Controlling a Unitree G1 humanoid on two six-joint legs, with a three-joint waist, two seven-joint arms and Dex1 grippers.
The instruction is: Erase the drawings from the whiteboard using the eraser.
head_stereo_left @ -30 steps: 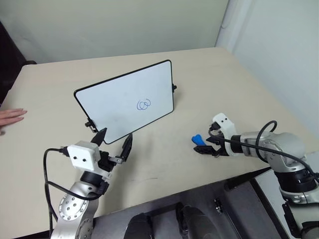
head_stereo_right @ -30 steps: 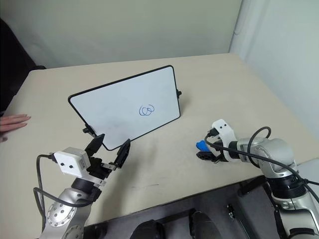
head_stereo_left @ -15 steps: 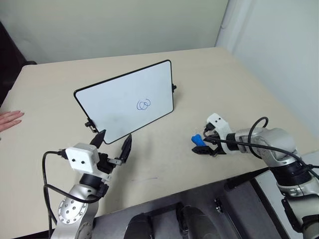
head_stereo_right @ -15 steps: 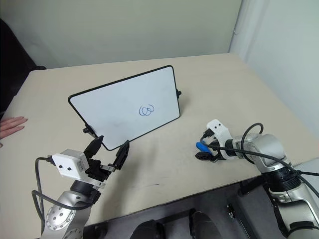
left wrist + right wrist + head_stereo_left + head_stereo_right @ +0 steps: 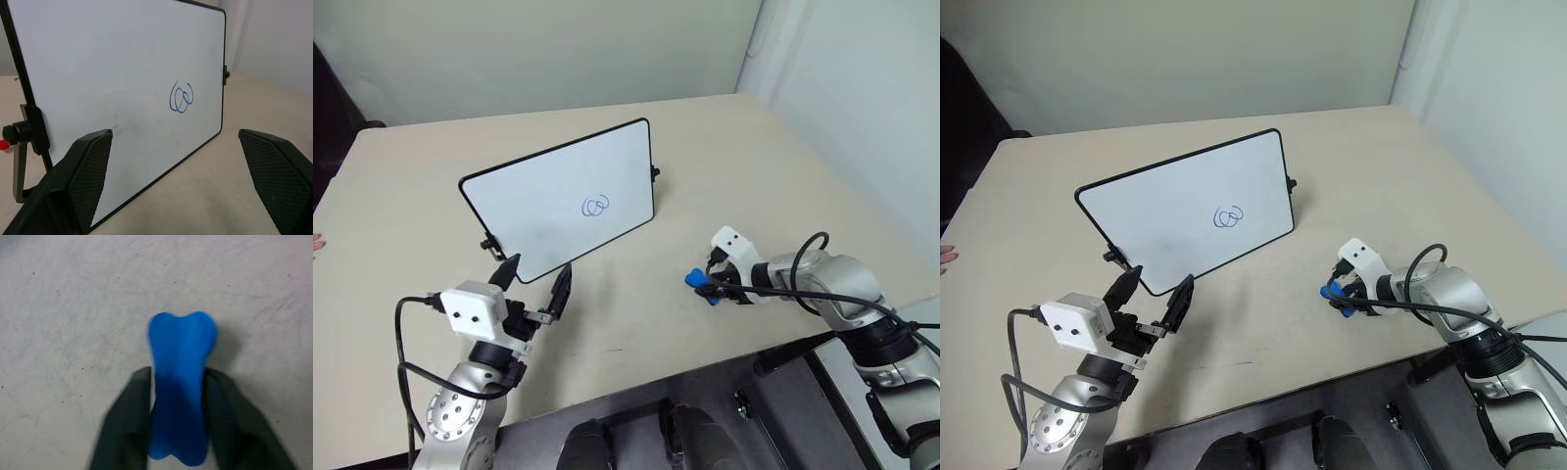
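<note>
Standing propped near the table's (image 5: pixel 401 186) middle with bare tabletop all round, the whiteboard (image 5: pixel 538 211) shows the drawings (image 5: pixel 595 206), the left gripper (image 5: pixel 176 188) gapes before its lower edge, and the right gripper (image 5: pixel 177 423) pinches the eraser (image 5: pixel 180 382) at the waist.

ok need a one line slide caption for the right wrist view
Right gripper closed on the blue bone-shaped eraser, one black finger on each side, just above the table.
</note>
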